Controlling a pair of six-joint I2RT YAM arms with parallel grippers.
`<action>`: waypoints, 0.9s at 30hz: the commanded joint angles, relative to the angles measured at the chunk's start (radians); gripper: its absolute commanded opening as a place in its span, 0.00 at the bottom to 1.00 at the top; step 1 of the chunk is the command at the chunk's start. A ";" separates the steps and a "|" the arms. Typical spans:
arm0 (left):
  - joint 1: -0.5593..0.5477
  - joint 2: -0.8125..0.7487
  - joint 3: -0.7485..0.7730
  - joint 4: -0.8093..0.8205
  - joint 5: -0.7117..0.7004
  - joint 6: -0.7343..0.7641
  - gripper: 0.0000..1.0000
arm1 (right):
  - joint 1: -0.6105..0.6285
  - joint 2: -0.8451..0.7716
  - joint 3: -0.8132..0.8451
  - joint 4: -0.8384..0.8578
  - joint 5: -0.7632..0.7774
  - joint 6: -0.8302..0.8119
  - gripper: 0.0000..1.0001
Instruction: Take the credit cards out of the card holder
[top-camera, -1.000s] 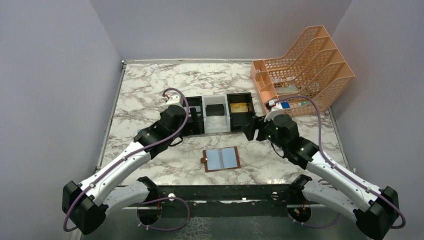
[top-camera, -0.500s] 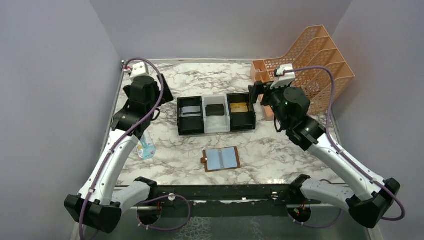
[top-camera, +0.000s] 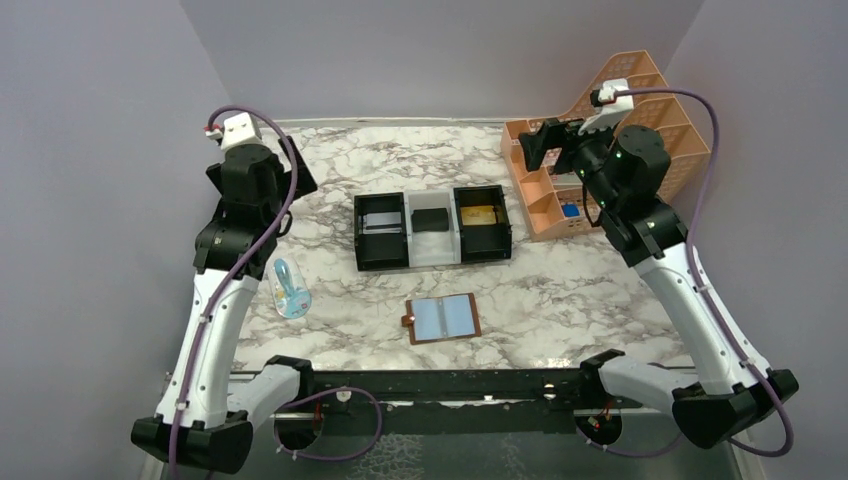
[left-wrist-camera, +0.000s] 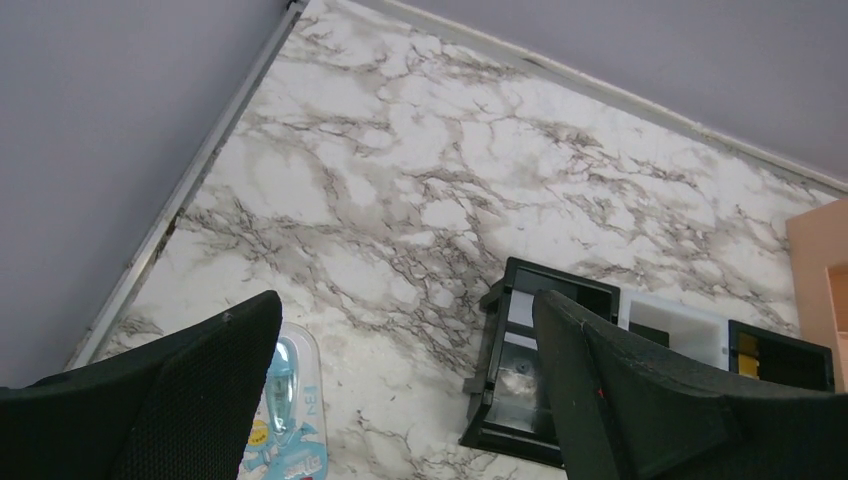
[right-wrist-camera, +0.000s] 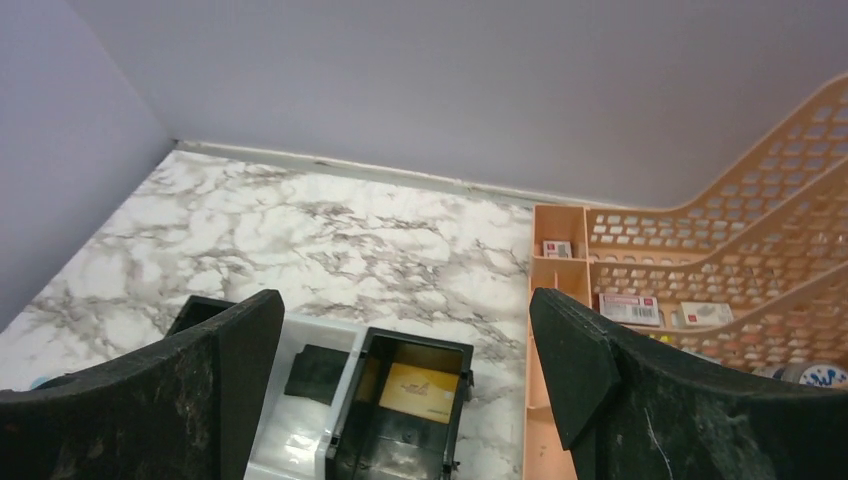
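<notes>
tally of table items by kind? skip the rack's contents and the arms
Credit cards: 2 (grey card, gold card)
Card holder: 1
Tray: 1
Black block: 1
Orange rack: 1
Blue packet: 1
Total: 7

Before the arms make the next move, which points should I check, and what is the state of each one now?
1. Left gripper open, holding nothing: ok.
2. Right gripper open, holding nothing: ok.
3. Brown leather card holder lies open and flat on the marble table: ok.
4. No card shows in its pale blue pockets: ok.
5. Gold-tan card lies in the right black compartment of the black-and-white tray: ok.
6. Dark grey card lies in the tray's left compartment: ok.
</notes>
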 joint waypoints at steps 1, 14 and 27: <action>0.003 -0.067 0.061 -0.034 -0.039 0.045 0.99 | 0.002 -0.061 -0.002 0.007 -0.119 -0.027 0.96; 0.004 -0.086 0.077 -0.043 -0.046 0.050 0.99 | 0.002 -0.104 -0.089 -0.073 -0.049 -0.027 0.99; 0.003 -0.080 0.056 -0.042 -0.019 0.033 0.99 | 0.003 -0.139 -0.117 0.011 -0.065 -0.017 0.99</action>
